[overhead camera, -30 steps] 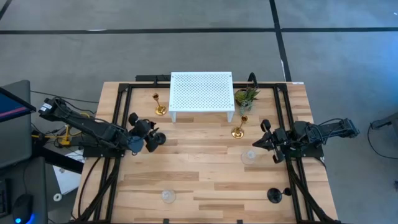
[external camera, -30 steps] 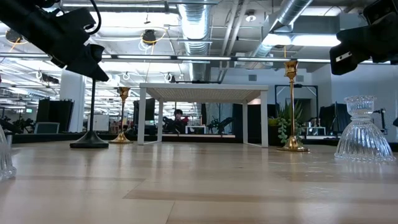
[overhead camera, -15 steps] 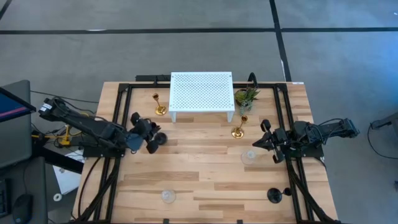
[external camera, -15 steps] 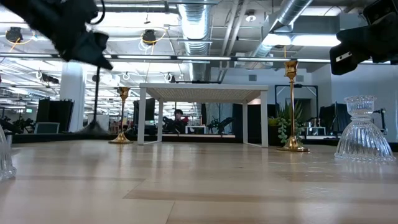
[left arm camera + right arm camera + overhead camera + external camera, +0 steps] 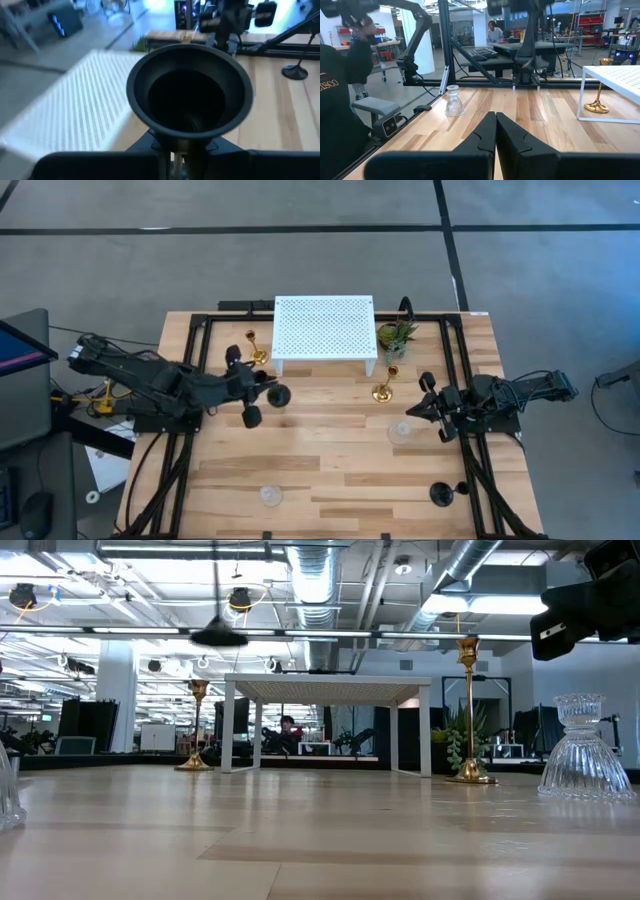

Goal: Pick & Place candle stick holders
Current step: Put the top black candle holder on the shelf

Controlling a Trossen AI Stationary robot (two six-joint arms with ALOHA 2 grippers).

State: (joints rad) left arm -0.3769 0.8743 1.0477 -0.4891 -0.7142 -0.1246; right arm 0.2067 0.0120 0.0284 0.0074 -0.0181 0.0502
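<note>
My left gripper (image 5: 260, 389) is shut on a black candle stick holder (image 5: 189, 95), held high over the table's left middle, in front of the white stand (image 5: 324, 335). Its round base (image 5: 218, 637) hangs well above the tabletop. My right gripper (image 5: 424, 409) is shut and empty at the table's right, beside a clear glass holder (image 5: 402, 430). A gold holder (image 5: 257, 350) stands on its base left of the stand. Another gold holder (image 5: 382, 390) stands at the stand's front right. A second glass holder (image 5: 269, 496) and a second black one (image 5: 440, 494) stand near the front edge. My left gripper pinches the black holder's thin stem just under its top cup (image 5: 179, 146) between its two fingers. The fingers come about level from the table's left, across the stem. The holder hangs upright, with its base (image 5: 218, 637) lifted clear of the table.
A small green plant (image 5: 396, 335) stands at the stand's right end. Black frame rails (image 5: 190, 430) run along the table's left and right sides. Bare wood lies across the middle (image 5: 330, 450). A person's dark sleeve (image 5: 340, 100) shows beyond the table's front edge.
My left gripper has risen and gone toward the table's right with the black holder. The holder stood on the table a second ago and now hangs upright, its base well clear of the table.
</note>
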